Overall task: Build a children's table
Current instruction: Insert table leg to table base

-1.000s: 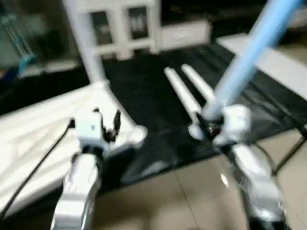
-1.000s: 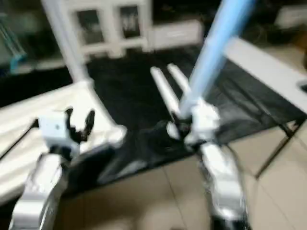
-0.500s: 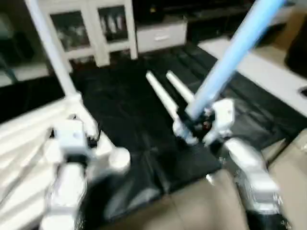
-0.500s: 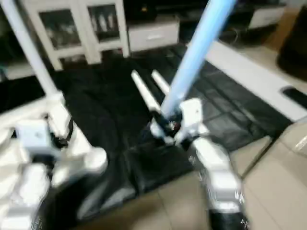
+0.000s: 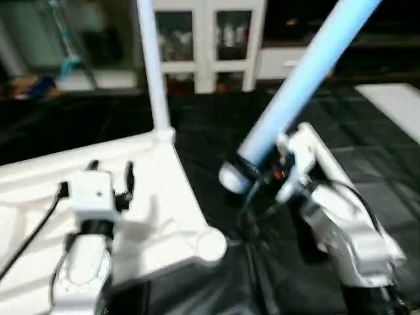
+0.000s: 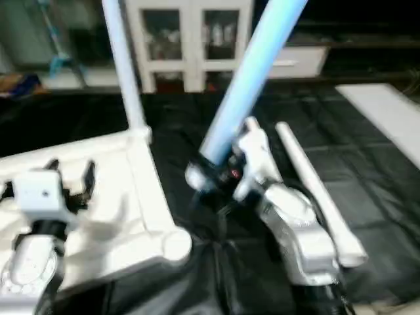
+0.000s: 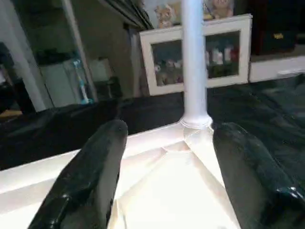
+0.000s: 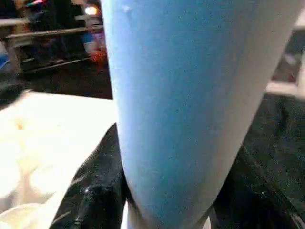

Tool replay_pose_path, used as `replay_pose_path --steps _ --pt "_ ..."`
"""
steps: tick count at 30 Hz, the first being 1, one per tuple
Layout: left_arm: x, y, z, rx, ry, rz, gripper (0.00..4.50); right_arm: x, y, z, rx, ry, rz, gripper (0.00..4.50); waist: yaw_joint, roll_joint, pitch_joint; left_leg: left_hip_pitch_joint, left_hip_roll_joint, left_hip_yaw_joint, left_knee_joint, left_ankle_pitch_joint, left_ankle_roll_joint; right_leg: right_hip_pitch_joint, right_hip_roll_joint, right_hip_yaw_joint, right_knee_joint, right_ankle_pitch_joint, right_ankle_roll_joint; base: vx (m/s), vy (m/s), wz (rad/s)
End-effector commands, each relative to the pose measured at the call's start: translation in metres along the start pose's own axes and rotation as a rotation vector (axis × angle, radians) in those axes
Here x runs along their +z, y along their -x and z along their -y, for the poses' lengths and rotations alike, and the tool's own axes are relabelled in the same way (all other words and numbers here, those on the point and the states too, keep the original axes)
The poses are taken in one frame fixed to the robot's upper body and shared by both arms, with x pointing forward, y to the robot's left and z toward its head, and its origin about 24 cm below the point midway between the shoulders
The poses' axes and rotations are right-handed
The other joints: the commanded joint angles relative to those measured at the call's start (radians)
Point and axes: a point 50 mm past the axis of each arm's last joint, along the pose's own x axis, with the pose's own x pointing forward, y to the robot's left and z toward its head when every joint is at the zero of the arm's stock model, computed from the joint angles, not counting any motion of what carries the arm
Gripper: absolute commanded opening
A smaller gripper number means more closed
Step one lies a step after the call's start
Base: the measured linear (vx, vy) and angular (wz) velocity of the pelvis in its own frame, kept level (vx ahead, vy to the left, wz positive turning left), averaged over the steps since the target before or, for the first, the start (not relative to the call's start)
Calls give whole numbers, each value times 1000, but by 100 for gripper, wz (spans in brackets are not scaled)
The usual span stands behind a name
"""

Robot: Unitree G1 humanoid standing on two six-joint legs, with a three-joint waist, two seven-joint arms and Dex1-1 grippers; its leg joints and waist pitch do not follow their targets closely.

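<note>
Gripping a blue-looking leg (image 5: 308, 72), the right fingers (image 5: 262, 172) hold it tilted; left fingers (image 5: 110, 177) hang open over the tabletop (image 5: 157, 210), facing its upright leg (image 7: 193, 62).

A home living room: glass-door display cabinet (image 5: 207, 46), soft toys (image 7: 167, 15) on top.

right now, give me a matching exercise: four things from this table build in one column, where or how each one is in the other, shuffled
Things:
1. blue leg
2. upright white leg
3. loose white leg
4. left gripper

States:
A. lying on the black mat
B. standing in a far corner socket of the tabletop
C. clamped in the right gripper
D. open, over the tabletop

Pairs: 1-C, 2-B, 3-A, 4-D
</note>
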Motion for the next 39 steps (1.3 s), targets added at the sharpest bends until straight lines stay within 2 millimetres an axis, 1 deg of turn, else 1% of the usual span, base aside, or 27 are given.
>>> replay_pose_path --steps 1,3,6,8,12,17,18,19,20,21,22,23,25,26,27,28,29,30,31,32,33,34,35,36,37,38,39 --pt "-4 -1 2 -45 -1 -24 323 8 -3 -1 -4 13 36 188 8 -8 -52 -14 124 -31 -57 67 33 47 -98 62 -82 79 -178 0 0 0" --pt "-7 -2 12 -157 1 -46 323 10 0 7 -28 -26 30 188 -5 15 -50 -8 150 -39 -72 -72 31 38 -89 50 -77 -17 -226 0 0 0" --pt "-9 -4 15 -208 60 -54 323 10 -2 9 -5 -29 5 188 -13 20 -37 7 155 -35 -91 -336 -7 27 -97 50 -95 -195 -231 0 0 0" --pt "-11 -9 14 -226 64 -56 323 11 -6 8 17 19 -8 188 -24 11 -33 4 149 -24 -96 -406 -35 27 -106 52 -109 -326 -192 0 0 0" --pt "-22 -21 8 -211 21 -110 323 16 -10 6 19 51 4 188 -38 5 -35 -3 145 -16 -97 -376 -39 25 -108 55 -118 -393 -144 0 0 0" --pt "-2 -38 8 -127 186 -32 323 11 -10 0 19 40 -5 188 -42 6 -42 -9 153 -14 -95 -305 -30 32 -113 53 -112 -279 -182 0 0 0" --pt "0 -37 9 -130 195 -28 323 10 -9 -1 23 33 -8 188 -35 -5 -38 -41 144 -34 -104 -277 21 57 -129 32 -96 -235 -211 0 0 0" --pt "0 -35 11 -138 200 -25 323 9 -8 -2 27 35 -7 188 -29 1 -41 -70 130 -54 -110 -253 78 80 -144 3 -91 -218 -225 10 3 26" --pt "0 -33 12 -145 202 -24 323 9 -7 -4 34 39 -5 188 -44 -13 -46 -83 122 -63 -98 -208 148 86 -154 -25 -102 -220 -228 10 3 26" --pt "-1 -31 13 -150 195 -27 323 8 -6 -5 44 38 -3 188 -40 4 -54 -78 118 -68 -86 -156 185 87 -158 -51 -102 -198 -239 31 -10 49" --pt "-2 -30 13 -152 190 -29 323 7 -6 -6 51 38 -3 188 -46 12 -58 -79 115 -81 -89 -102 208 91 -144 -75 -95 -150 -229 32 -29 53" --pt "-3 -27 12 -143 197 -28 323 6 -5 -8 56 29 0 188 -49 8 -59 -76 113 -91 -92 -77 221 87 -133 -83 -90 -127 -222 32 -29 53" --pt "-4 -22 11 -123 191 -24 323 5 -4 -10 58 16 4 188 -54 20 -63 -50 109 -127 -98 -5 262 71 -99 -91 -64 -68 -210 62 -31 53" --pt "-5 -17 10 -109 186 -29 323 3 -2 -11 54 11 5 188 -58 17 -58 -40 101 -158 -105 37 291 62 -81 -89 -48 -64 -205 65 -30 54" --pt "-4 -15 10 -105 171 -28 323 3 -1 -12 52 12 5 188 -59 25 -51 -29 111 -200 -113 31 254 53 -62 -82 -29 -90 -188 34 -37 54" --pt "-3 -12 12 -105 170 -21 323 2 0 -12 41 14 5 188 -61 22 -49 -17 118 -242 -129 -60 182 42 -51 -66 -13 -126 -176 15 -68 61" --pt "-1 -9 13 -100 179 -11 323 1 2 -10 16 5 9 188 -60 27 -46 -9 121 -265 -141 -128 137 35 -41 -58 1 -153 -176 15 -68 61" --pt "-1 -9 13 -98 184 -9 323 1 3 -9 6 -1 12 188 -52 32 -42 19 217 -237 -148 -276 63 4 -32 -34 38 -161 -102 4 -116 64" --pt "0 -8 13 -94 224 -2 323 2 4 -6 -22 3 17 188 -50 41 -42 4 211 -232 -179 -387 37 -1 -19 -27 70 -148 -56 -15 -163 50" --pt "-1 -8 13 -95 256 -4 323 3 5 -5 -34 8 19 188 -42 34 -41 0 206 -219 -183 -439 37 -7 -16 -21 74 -145 -45 -15 -163 50" --pt "-1 -9 12 -95 238 -9 323 4 6 -3 -52 10 22 188 -36 17 -41 -16 175 -193 -179 -515 56 6 -30 4 44 -146 -56 -44 -217 37" --pt "0 -12 12 -108 223 -7 323 7 7 1 -90 11 37 188 -28 -16 -34 -30 106 -128 -113 -510 47 -2 -74 46 -88 -234 -163 -59 -246 35" --pt "1 -13 12 -116 209 -5 323 9 8 3 -114 8 48 188 -21 -36 -37 -25 42 -62 -16 -405 39 -4 -119 70 -151 -372 -220 -59 -246 35" --pt "2 -14 12 -120 202 -4 323 9 8 3 -125 8 53 188 8 -53 -46 -62 47 -19 66 -107 50 46 -171 116 -167 -519 -142 -34 -233 13" --pt "2 -16 12 -132 185 -2 323 10 8 4 -144 4 59 188 18 -52 -28 -87 51 -14 65 29 18 39 -155 107 -175 -659 72 -35 -186 -3" --pt "2 -16 12 -137 174 -1 323 10 8 5 -152 1 60 188 30 -33 -46 -85 70 -22 45 33 15 50 -160 124 -154 -659 107 -35 -186 -3" --pt "1 -18 13 -159 175 -12 323 10 9 5 -162 -4 60 188 28 -20 -37 -76 95 -24 -5 6 10 50 -137 99 -133 -580 97 -59 -108 4"
